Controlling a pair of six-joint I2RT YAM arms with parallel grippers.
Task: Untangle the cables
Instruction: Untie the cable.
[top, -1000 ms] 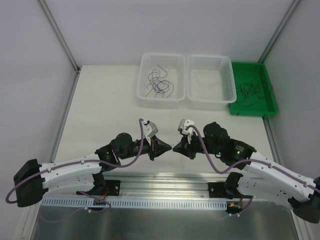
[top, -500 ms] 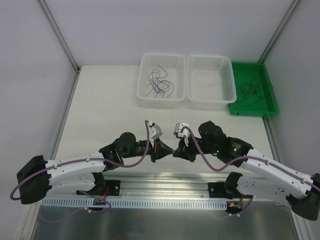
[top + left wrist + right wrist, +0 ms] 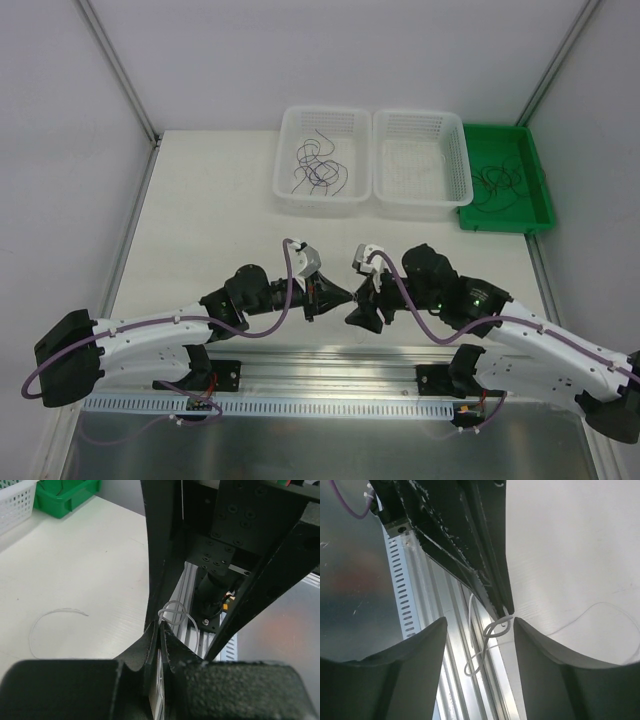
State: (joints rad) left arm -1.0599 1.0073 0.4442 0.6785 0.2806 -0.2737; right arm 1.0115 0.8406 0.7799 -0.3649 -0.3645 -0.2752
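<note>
A thin white cable (image 3: 172,612), looped into curls, sticks out of my left gripper (image 3: 160,625), which is shut on it. In the right wrist view the same cable (image 3: 490,630) hangs from the left fingers (image 3: 485,580) between the jaws of my right gripper (image 3: 480,622), which stand open, apart from it. From above, the left gripper (image 3: 348,296) and right gripper (image 3: 352,318) meet tip to tip near the table's front edge. Dark curly cables (image 3: 318,170) lie in the left white basket (image 3: 283,195); more dark cables (image 3: 497,182) lie in the green tray (image 3: 500,222).
A second white basket (image 3: 385,205) stands between the first basket and the green tray at the back. A loose pale strand (image 3: 37,625) of the held cable curves over the table. The aluminium rail (image 3: 330,365) runs along the front edge under the grippers.
My right gripper has opened and let go of the white cable, dropping slightly toward the front edge. The left gripper stays shut on the cable.
</note>
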